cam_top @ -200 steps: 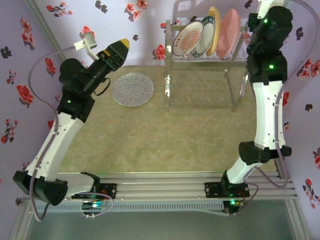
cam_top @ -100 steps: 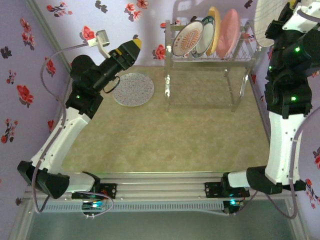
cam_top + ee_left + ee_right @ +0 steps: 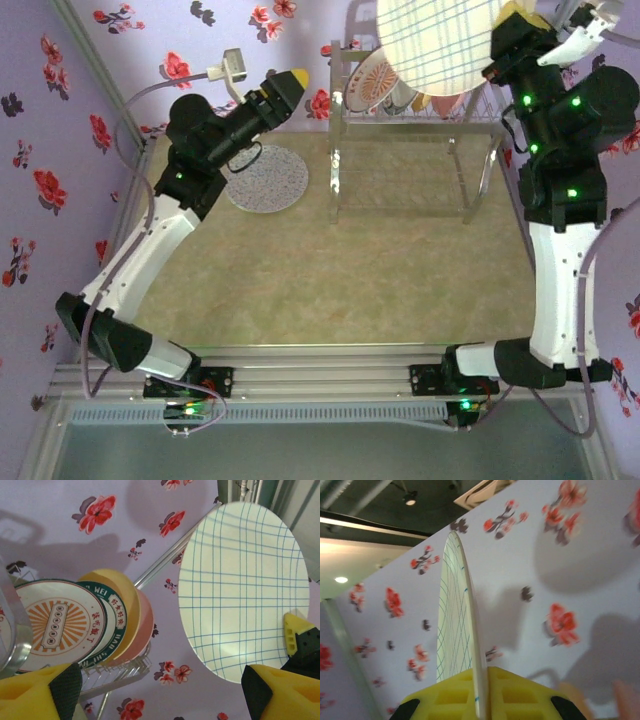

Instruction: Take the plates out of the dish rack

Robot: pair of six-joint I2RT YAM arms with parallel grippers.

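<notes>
Right fingers (image 3: 520,695): clamped on grid-lined plate (image 3: 240,590), above dish rack (image 3: 400,117). Left fingers (image 3: 35,695): spread, empty. Racked teal-rimmed plate (image 3: 112,625) reads "WEI".

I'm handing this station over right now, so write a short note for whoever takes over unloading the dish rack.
Right gripper: shut on the rim of the grid-lined plate, held clear above the dish rack.
Left gripper: open and empty, hovering left of the rack and facing it.
In the rack: four plates standing upright: orange-patterned plate, teal-rimmed plate, yellow plate, pink plate.
Done: speckled plate lies flat on the table; grid-lined plate is out of the rack.
Left: set down the grid-lined plate, then unload the other four.
</notes>
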